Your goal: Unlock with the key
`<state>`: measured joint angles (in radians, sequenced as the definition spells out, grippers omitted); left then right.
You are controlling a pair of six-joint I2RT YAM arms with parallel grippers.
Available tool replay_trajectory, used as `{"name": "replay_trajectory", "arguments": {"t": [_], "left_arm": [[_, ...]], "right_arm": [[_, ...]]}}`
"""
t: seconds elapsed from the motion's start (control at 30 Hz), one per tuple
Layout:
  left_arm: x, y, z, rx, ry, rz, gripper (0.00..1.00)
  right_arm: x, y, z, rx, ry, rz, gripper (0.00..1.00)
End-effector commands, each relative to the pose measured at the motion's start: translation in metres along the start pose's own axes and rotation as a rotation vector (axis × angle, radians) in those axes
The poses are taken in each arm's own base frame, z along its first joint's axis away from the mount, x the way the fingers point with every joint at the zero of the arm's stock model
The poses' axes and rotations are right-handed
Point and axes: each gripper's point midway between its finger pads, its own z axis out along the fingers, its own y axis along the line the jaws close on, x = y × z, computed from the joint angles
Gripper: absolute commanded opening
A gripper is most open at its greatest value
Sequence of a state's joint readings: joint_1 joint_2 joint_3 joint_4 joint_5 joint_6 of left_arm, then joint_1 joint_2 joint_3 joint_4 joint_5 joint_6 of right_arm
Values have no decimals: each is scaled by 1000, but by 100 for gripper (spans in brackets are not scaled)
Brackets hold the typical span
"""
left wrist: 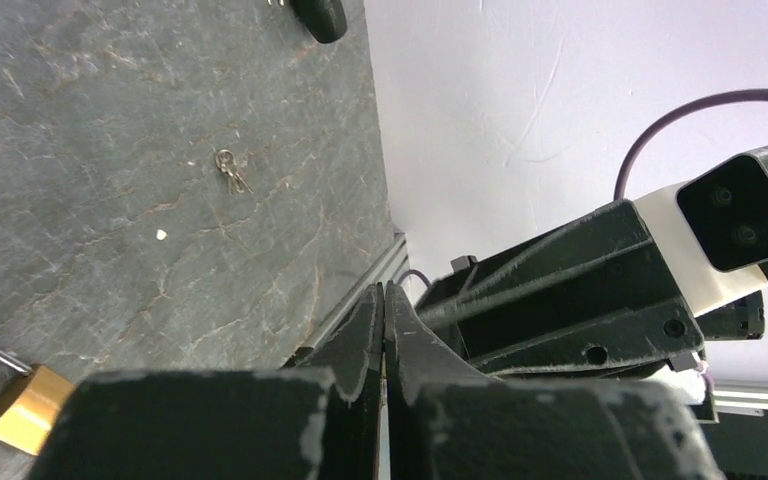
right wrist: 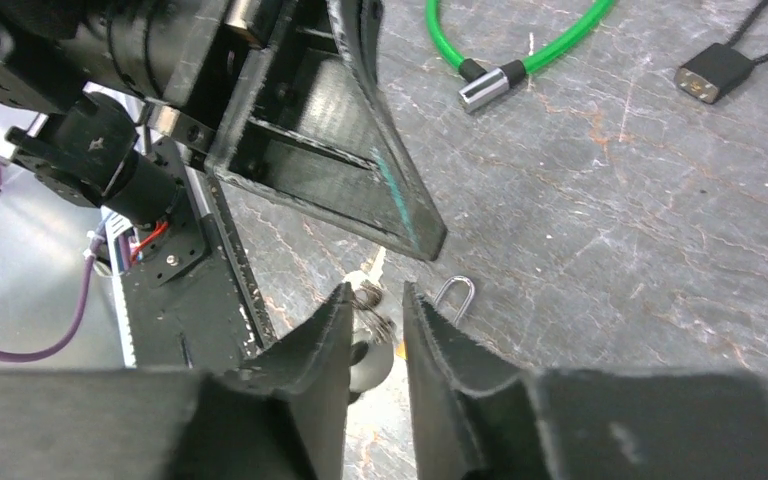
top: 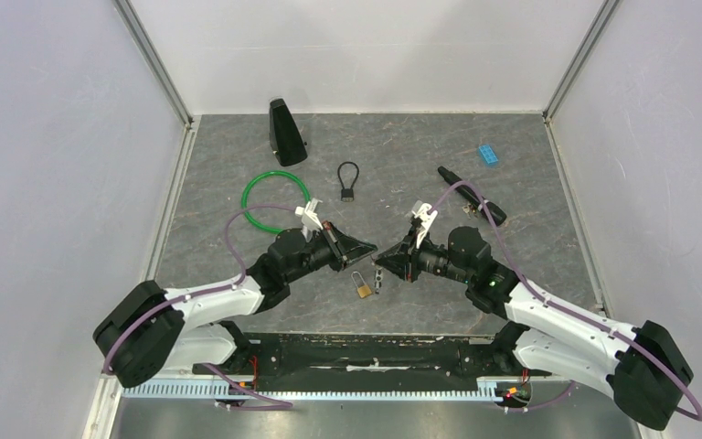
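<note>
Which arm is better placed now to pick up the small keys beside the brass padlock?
Neither. The right claw is opening to let go of the small metal keys on their ring, above the table. The left claw is closed and already holds them.

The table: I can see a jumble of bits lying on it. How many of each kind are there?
Locks: 3 (brass padlock, black cable padlock, green cable lock)
Bunch of keys: 1
Blue brick: 1
Black wedge-shaped block: 1
Black pen-like tool: 1
Total: 7
</note>
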<state>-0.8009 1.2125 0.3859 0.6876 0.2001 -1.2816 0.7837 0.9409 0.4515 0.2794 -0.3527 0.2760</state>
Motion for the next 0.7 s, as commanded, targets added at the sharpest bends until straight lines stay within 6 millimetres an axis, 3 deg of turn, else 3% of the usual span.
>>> {"name": "replay_trajectory", "arguments": {"t": [0.0,0.13,0.23,0.4,0.67], "left_arm": [[-16,-23,-7,15,-60,180,2],[-40,-37,-24,-83,-121,459,2],[-58,-57,-41,-105,-160,668,2],[-65,-92,-53,-32,-167,892,2],[-60,-129,-52,120,-163,985,2]], "right_arm": [[-16,-1,-5,29,-79,-28,38],[-26,-9,-14,92,-142,-40,60],[-35,-11,-18,103,-202,-57,76],[-57,16,-25,-30,-326,-148,78],[-108,43,-34,-153,-502,-174,71]]}}
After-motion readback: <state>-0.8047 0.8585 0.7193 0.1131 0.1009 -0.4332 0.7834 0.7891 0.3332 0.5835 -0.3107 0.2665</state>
